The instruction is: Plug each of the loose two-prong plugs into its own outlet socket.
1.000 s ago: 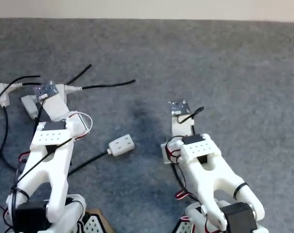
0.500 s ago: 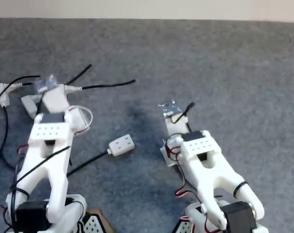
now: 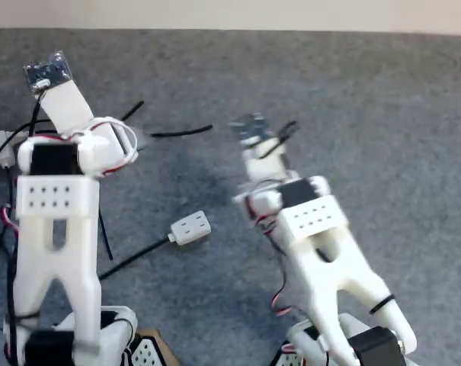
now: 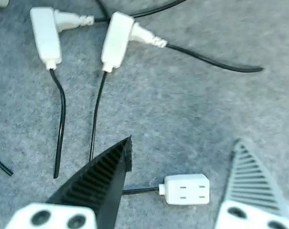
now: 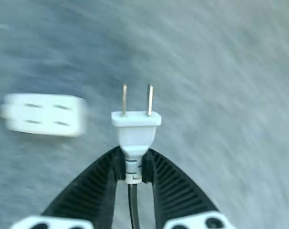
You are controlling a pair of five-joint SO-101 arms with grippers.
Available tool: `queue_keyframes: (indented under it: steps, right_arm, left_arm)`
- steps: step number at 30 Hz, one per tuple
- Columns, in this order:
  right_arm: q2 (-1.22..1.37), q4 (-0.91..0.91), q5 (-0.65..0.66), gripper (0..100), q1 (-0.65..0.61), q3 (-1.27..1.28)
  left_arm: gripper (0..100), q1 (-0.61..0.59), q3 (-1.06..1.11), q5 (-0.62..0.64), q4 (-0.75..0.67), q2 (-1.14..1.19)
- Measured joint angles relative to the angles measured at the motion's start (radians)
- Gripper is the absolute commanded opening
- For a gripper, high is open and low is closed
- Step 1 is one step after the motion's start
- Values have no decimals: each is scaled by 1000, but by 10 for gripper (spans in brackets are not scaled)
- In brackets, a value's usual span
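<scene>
My right gripper (image 5: 134, 164) is shut on the neck of a white two-prong plug (image 5: 134, 125), prongs pointing away from the wrist. A white outlet socket (image 5: 44, 114) lies on the carpet just off to one side of the prongs, not touching them. In the high view this socket (image 3: 190, 227) sits between the two arms, with the right arm (image 3: 314, 221) leaning towards it. My left gripper (image 4: 182, 143) is open and held high to the left of the same socket (image 4: 185, 189). Two more white cord ends (image 4: 46, 36) (image 4: 116, 44) lie farther off.
Grey carpet (image 3: 382, 114) covers the table. Black cords (image 3: 180, 132) trail across the left side, and a white cord end (image 3: 1, 145) lies at the left edge. The socket's black cord (image 3: 135, 255) runs back towards the left arm's base (image 3: 70, 335).
The left arm has lifted up and away from the cord ends on the left. The right arm has swung left with the plug, towards the socket.
</scene>
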Motion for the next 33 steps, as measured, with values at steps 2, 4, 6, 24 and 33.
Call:
queue_keyframes:
  steps: [2, 4, 6, 24, 33]
  right_arm:
    - [0, -55, 14, 5, -103, 0]
    - [0, -107, 26, 5, -186, 9]
    - [-2, -163, 28, 5, -238, 51]
    - [-442, -324, 9, 5, -328, 485]
    - [-502, -324, 9, 5, -356, 525]
  left_arm:
    - [351, 8, 60, -3, -31, -103]
    - [351, -5, 153, -34, -83, -233]
    - [351, -38, 287, -49, -146, -384]
    - [352, 95, 1034, -77, -250, -1140]
    - [352, 193, 1079, -77, -213, -1166]
